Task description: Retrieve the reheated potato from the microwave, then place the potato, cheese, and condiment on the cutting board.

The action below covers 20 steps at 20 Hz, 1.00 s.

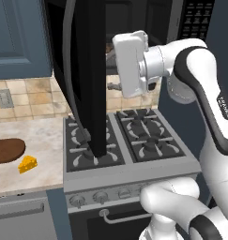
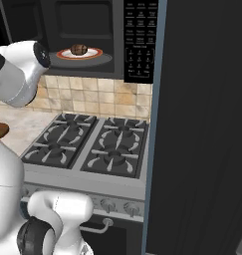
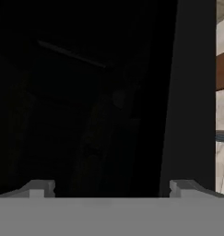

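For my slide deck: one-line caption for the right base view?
Potato on a plate inside the open microwave, above the stove.

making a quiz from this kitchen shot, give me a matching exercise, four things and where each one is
Things:
1. potato
2. cheese
3. cutting board
4. microwave door

Places:
A. swung open above the stove
B. on the counter, just right of the board's end
C. on a plate inside the microwave
D. flat on the counter, at the left edge of the left base view

Pairs: 1-C, 2-B, 3-D, 4-A
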{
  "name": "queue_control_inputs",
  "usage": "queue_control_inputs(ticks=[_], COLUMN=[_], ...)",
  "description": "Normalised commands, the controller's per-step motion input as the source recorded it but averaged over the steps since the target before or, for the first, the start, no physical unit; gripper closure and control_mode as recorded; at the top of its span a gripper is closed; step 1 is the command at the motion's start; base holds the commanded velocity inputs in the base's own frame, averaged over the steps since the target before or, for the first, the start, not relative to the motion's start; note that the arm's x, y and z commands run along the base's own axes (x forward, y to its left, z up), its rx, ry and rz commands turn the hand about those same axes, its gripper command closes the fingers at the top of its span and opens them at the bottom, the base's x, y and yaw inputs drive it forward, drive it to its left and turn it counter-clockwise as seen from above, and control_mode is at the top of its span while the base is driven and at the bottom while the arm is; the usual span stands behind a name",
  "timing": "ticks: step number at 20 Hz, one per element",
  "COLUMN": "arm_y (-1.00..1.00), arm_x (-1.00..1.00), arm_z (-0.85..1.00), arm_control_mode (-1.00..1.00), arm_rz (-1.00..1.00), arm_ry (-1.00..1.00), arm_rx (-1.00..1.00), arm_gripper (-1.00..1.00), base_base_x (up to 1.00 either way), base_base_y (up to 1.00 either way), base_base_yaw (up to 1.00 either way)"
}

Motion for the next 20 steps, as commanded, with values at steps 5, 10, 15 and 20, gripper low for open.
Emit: queue_control_inputs(ticks=[5, 10, 15, 20], arm_y=[-0.61, -0.54, -0.45, -0.35], arm_x=[0.00, 0.07, 0.10, 0.29], arm_z=[0.00, -0.03, -0.01, 0.00], arm_control_mode=[-1.00, -1.00, -1.00, -1.00], arm_rz=[0.00, 0.00, 0.00, -0.05], arm_ry=[-0.19, -0.29, -0.38, -0.33], arm_rx=[-0.15, -0.24, -0.33, -0.30], arm_gripper=[-1.00, -1.00, -1.00, -1.00], base_base_x=[0.00, 0.00, 0.00, 0.00], base_base_y=[0.00, 0.00, 0.00, 0.00], base_base_yaw=[0.00, 0.00, 0.00, 0.00])
